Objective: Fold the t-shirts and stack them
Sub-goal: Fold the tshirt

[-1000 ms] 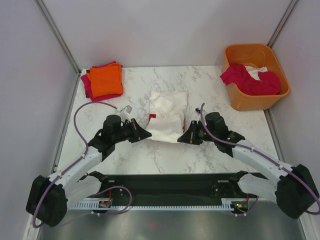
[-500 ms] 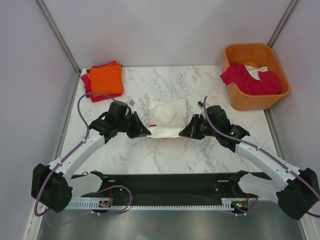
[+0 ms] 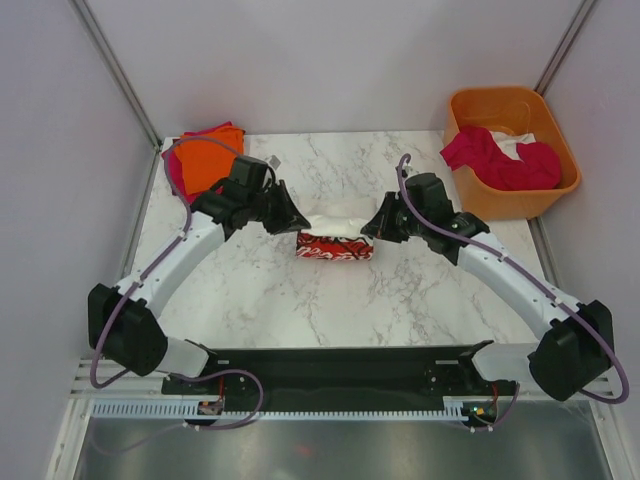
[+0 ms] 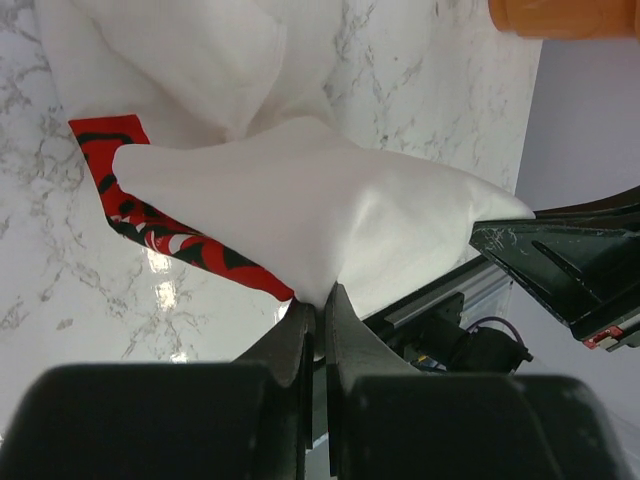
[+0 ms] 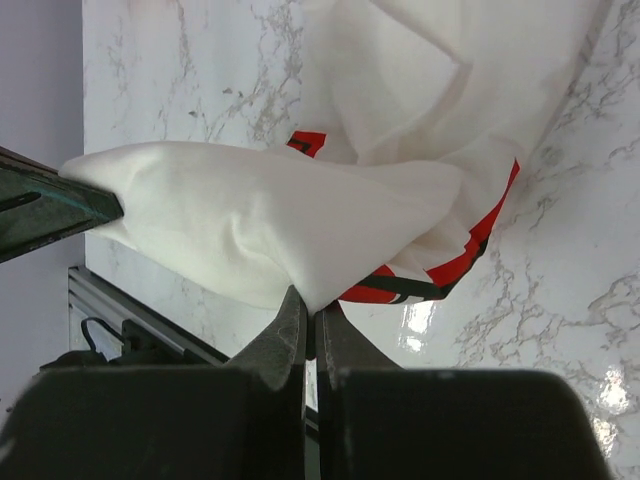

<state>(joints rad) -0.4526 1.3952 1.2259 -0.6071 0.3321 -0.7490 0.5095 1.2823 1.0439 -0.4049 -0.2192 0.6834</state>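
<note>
- Top external view: the left gripper (image 3: 297,222) and the right gripper (image 3: 367,228) face each other over the middle of the table (image 3: 400,290). Each is pinched tight on one end of a raised edge of the white t-shirt (image 3: 335,216).
- Both wrist views agree: the fingers clamp a white corner, and the cloth stretches across to the other arm (hardly any sag).
- The held edge runs left to right, across the arms. The red logo panel (image 3: 335,247) lies along the fold on the table, just on the near side of the grippers.
- Neither arm is nearer, so the fold probably wants both to carry the edge away from the bases evenly and lay it down flat.
- The folded orange and magenta t-shirts (image 3: 205,160) sit at the far left corner, nearer the left arm.
- Loose magenta and white t-shirts (image 3: 500,160) wait in the orange tub (image 3: 500,205).
</note>
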